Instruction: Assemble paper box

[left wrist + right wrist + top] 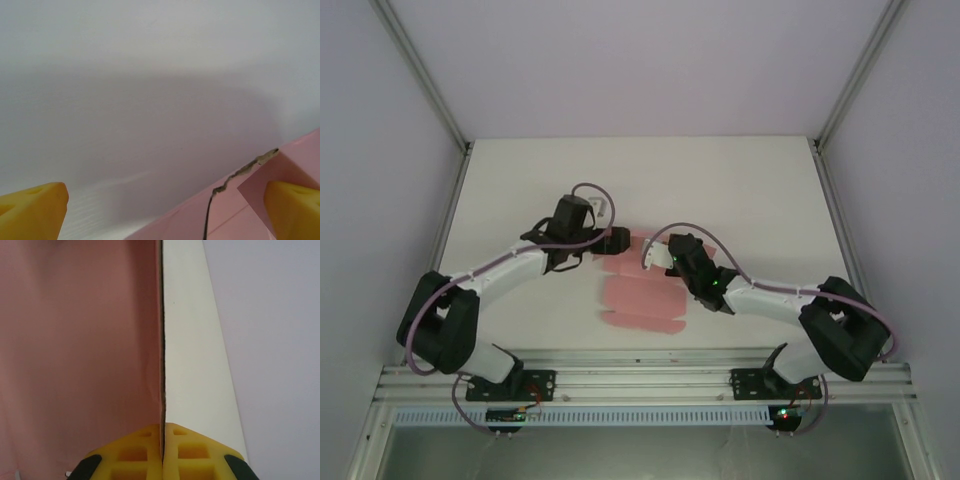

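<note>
- The paper box (642, 300) lies flat in the middle of the tabletop (520, 190). It is pink, thin and has many flaps.
- Your right tool (670, 258) pinches 1 flap tight. I think you are folding it up.
- Your left tool (618, 240) gapes wide, holding nothing. Next, bring it in to steady the card.

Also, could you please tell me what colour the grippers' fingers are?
Yellow, seen best on the right gripper in the right wrist view.
</note>
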`<action>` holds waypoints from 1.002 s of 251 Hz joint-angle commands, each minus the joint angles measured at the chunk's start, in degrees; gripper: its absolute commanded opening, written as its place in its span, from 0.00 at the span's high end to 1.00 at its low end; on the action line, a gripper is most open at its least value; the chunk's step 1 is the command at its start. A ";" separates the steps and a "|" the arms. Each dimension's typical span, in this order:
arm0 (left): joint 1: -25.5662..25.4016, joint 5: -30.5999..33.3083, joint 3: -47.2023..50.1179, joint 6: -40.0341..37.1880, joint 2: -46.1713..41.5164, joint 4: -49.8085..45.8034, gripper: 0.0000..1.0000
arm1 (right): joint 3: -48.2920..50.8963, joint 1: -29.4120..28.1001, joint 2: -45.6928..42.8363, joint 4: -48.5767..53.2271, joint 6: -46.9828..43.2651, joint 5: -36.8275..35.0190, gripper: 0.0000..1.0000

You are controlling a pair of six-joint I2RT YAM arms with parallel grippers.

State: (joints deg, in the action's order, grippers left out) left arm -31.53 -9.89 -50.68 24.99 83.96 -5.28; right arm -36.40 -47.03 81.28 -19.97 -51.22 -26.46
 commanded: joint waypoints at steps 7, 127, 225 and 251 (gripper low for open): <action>-2.17 0.25 -0.11 0.29 0.42 2.03 0.01 | -0.59 -0.74 -1.56 -1.15 2.68 1.69 1.00; 1.73 8.00 15.90 5.86 -25.68 -3.75 0.00 | 0.18 1.23 -4.72 0.61 5.47 3.92 1.00; 8.68 7.80 25.28 11.92 -26.55 -2.86 0.00 | -0.50 3.25 -5.92 3.07 8.36 6.86 1.00; 8.70 4.65 25.95 12.01 -22.66 4.93 0.00 | -0.79 3.28 -6.01 4.20 9.04 8.15 1.00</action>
State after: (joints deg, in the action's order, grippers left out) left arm -23.14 -1.32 -24.99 35.53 58.22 -9.30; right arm -36.36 -43.94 76.47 -17.76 -44.75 -20.64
